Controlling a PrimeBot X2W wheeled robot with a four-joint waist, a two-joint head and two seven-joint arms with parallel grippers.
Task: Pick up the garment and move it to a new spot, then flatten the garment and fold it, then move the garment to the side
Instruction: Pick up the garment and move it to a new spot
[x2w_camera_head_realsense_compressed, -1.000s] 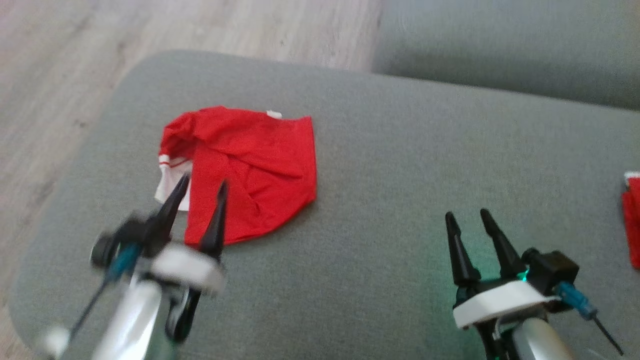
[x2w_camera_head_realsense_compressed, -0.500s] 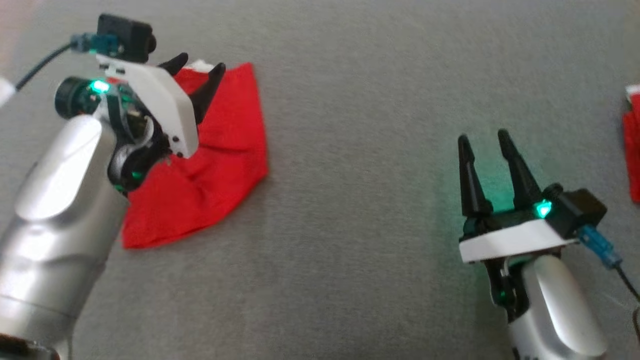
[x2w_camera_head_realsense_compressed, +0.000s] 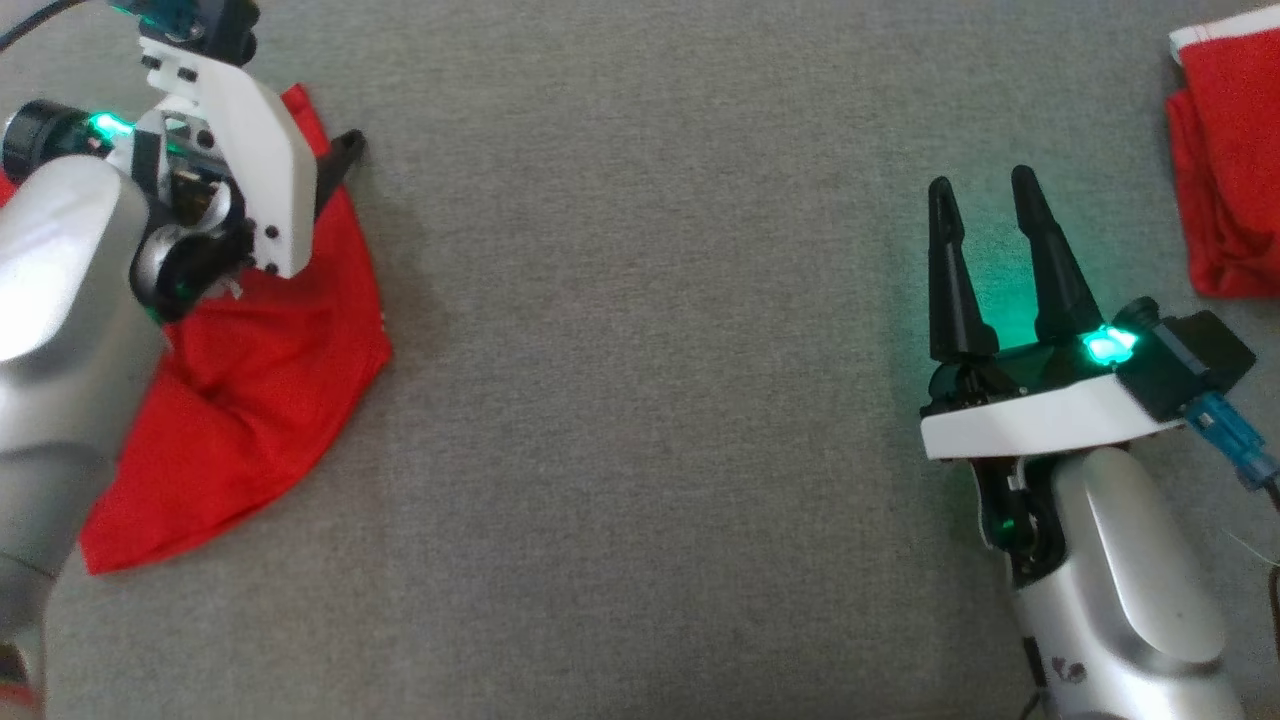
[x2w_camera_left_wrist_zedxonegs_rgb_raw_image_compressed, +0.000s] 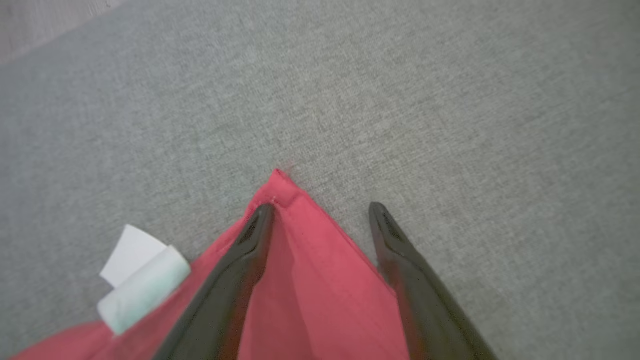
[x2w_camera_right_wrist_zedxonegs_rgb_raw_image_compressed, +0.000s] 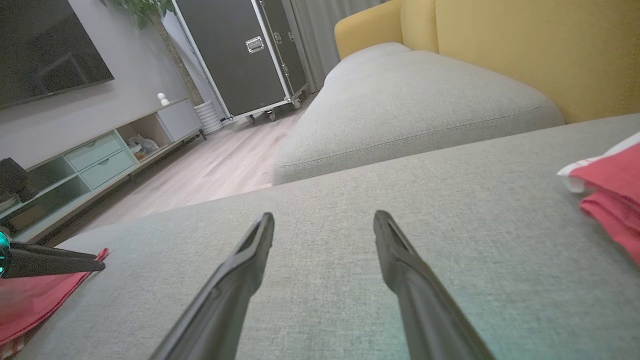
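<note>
Red garment (x2w_camera_head_realsense_compressed: 250, 420) pokes its corner between the fingers of the released left end effector (x2w_camera_left_wrist_zedxonegs_rgb_raw_image_compressed: 321, 206); the right end effector (x2w_camera_head_realsense_compressed: 982, 178), also released, sits well apart.

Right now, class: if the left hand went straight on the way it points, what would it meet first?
Most likely the red garment, whose corner lies between the fingers of the open left hand; the grey cushion lies just under it. How near is unclear.
</note>
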